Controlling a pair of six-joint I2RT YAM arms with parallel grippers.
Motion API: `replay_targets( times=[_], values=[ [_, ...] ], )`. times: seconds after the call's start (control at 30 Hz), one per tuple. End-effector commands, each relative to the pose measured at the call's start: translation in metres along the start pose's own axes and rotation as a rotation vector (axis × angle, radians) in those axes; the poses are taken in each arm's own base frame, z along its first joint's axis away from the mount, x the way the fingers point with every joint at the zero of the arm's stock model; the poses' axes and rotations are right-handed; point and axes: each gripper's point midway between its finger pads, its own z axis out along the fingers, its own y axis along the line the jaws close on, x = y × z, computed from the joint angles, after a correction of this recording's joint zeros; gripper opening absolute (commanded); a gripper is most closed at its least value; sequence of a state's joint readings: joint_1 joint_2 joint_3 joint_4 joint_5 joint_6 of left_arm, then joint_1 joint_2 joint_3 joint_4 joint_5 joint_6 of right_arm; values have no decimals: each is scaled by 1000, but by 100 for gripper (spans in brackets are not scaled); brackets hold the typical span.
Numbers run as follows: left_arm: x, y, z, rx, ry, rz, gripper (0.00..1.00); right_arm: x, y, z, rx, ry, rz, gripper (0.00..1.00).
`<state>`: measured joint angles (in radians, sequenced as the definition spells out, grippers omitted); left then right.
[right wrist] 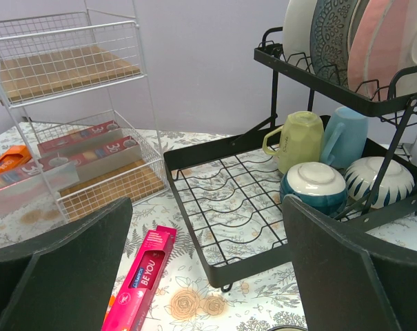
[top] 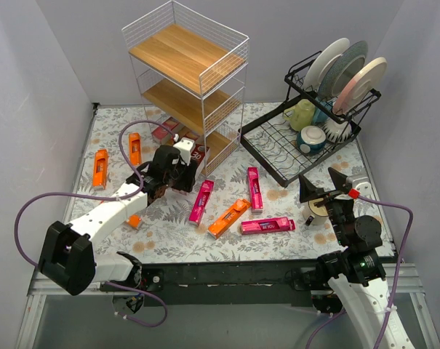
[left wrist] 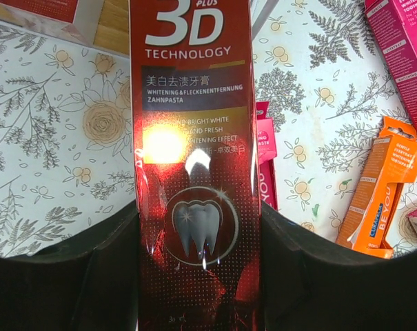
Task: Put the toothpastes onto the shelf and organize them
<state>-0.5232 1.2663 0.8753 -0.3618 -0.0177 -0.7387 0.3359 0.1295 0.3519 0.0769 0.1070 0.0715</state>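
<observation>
From above, the left gripper (top: 182, 161) sits at the open front edge of the shelf's (top: 187, 65) bottom tier. Two orange toothpastes (top: 100, 167) lie to its left. Pink and orange ones (top: 229, 217) lie scattered on the table (top: 278, 243) between the arms, with bare cloth around them. The right gripper (top: 321, 185) hovers near the dish rack's (top: 278, 156) near corner.

Left wrist view: both fingers (left wrist: 70, 276) are clamped on the long edges of a dark red 3D box (left wrist: 194, 138). An orange box (left wrist: 380, 200) lies to its right.

Right wrist view: the fingers (right wrist: 56, 269) are spread wide apart with nothing held. A pink box (right wrist: 143, 276) lies on the table below the gap. Red boxes (right wrist: 77, 141) lie in the bottom tier.
</observation>
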Motion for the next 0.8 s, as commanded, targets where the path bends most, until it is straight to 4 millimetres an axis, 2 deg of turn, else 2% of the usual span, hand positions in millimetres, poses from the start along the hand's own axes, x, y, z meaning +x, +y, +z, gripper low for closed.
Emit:
replay_targets(
  times=[0.0,0.13,0.23,0.4,0.43,0.47,0.6,0.63,0.73,0.77],
  values=[
    [-14,-33,-6,112,-96,-16,35,-30,-1,-1,9,-82,-5,98],
    [-10,-8,-5,-29,-111,-59,34,-30,0,-1,7,-82,-3,99],
    [-6,3,-2,-63,-114,-81,34,-28,0,0,3,-75,-5,98],
    [-11,8,11,-56,-153,-67,34,-28,0,0,5,-75,-5,99],
    [-7,9,19,-55,-138,-51,34,-28,0,0,5,-75,-5,99],
    [-12,9,22,-45,-164,-46,34,-29,1,0,3,-80,-4,99],
    [-12,25,39,-47,-155,-35,35,-30,0,0,6,-78,-3,99],
    [-22,26,43,-41,-193,-12,35,-30,0,-1,6,-82,-5,99],
    [-32,29,50,-34,-234,11,36,-29,0,-1,6,-80,-3,99],
    [-29,25,57,-4,-223,24,36,-29,0,-1,6,-80,-3,98]
  ],
)
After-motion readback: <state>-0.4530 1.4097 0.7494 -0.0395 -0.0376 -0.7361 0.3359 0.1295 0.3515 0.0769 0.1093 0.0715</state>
